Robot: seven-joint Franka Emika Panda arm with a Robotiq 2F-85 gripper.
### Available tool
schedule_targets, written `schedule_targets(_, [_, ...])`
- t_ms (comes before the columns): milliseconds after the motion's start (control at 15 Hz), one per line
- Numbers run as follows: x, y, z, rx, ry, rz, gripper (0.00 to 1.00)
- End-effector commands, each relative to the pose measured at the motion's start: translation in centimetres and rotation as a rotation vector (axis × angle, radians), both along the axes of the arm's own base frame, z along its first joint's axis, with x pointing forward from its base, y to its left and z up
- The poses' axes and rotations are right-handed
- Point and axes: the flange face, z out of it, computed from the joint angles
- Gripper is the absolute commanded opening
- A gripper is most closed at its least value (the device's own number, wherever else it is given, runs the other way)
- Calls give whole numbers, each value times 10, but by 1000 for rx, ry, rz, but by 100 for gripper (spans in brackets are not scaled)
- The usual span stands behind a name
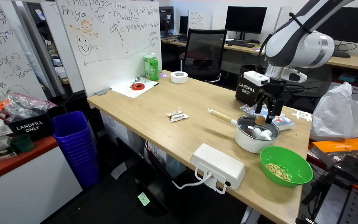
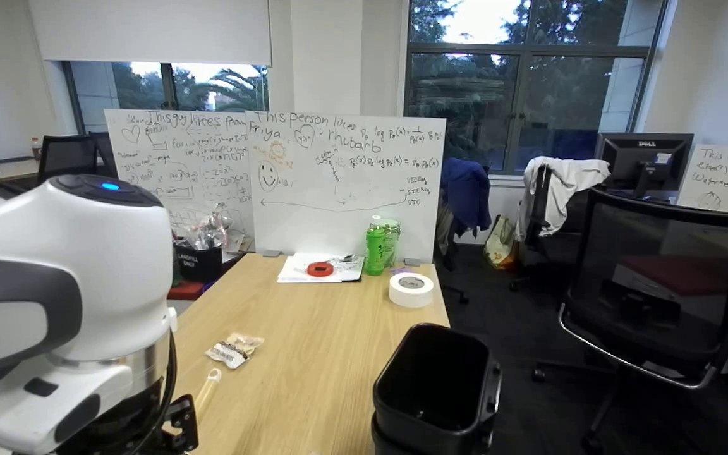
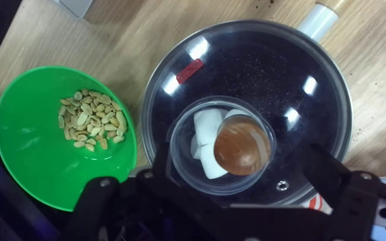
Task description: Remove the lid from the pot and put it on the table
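The see-through lid (image 1: pixel 245 123) lies on the white pot (image 1: pixel 250 143) at the near right of the table (image 1: pixel 197 93). The lid has a thin metal rim and a round brown knob (image 3: pixel 241 145). In the wrist view the lid (image 3: pixel 246 67) covers the pot, and a clear cup with white pieces shows through it. My gripper (image 1: pixel 264 114) is over the lid, with its fingers apart and the knob between or just below the fingertips. The gripper holds nothing. In an exterior view only the tip of the pot's handle (image 2: pixel 209 387) shows; the arm hides the rest.
A green bowl (image 1: pixel 301 165) with peanuts stands close beside the pot. A white box (image 1: pixel 218 165) with a cable sits at the table edge. A black bin (image 1: pixel 244 84) and a blue-white packet (image 1: pixel 286 123) are behind the pot. A small snack packet (image 1: pixel 178 116) lies mid-table.
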Motion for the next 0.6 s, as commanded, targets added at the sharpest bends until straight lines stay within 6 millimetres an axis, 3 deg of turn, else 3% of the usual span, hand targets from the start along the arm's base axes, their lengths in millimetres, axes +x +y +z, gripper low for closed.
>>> schedule_targets(0, [-1,5,-4,-21,2,-24,100])
schedule_targets(533, [4,10,-21,-37,-11,-37,100])
